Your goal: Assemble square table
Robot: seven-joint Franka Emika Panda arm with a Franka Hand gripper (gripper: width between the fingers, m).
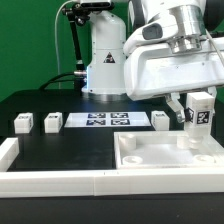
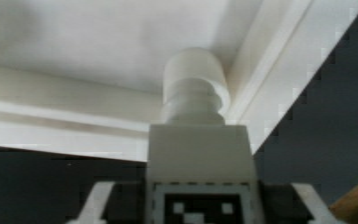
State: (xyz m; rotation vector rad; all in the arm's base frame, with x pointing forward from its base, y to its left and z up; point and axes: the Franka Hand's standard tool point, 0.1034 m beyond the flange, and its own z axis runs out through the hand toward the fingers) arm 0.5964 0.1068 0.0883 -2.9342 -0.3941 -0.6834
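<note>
White tagged block leg [image 1: 201,113] — upright

A black table [image 1: 60,150] fills the lower scene. The marker board [image 1: 108,120] lies flat on it near the middle, its tags facing up in two rows. A long white rail [image 1: 60,182] runs along the table's near edge and turns back at the exterior view's left. Behind stands a green wall [image 1: 30,40], a thin black pole [image 1: 73,45] before it

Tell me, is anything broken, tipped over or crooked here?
Nothing stands out. Three loose legs lie flat either side of the marker board, and the gripper holds the fourth leg over the square slab corner. No damage shows.
</note>
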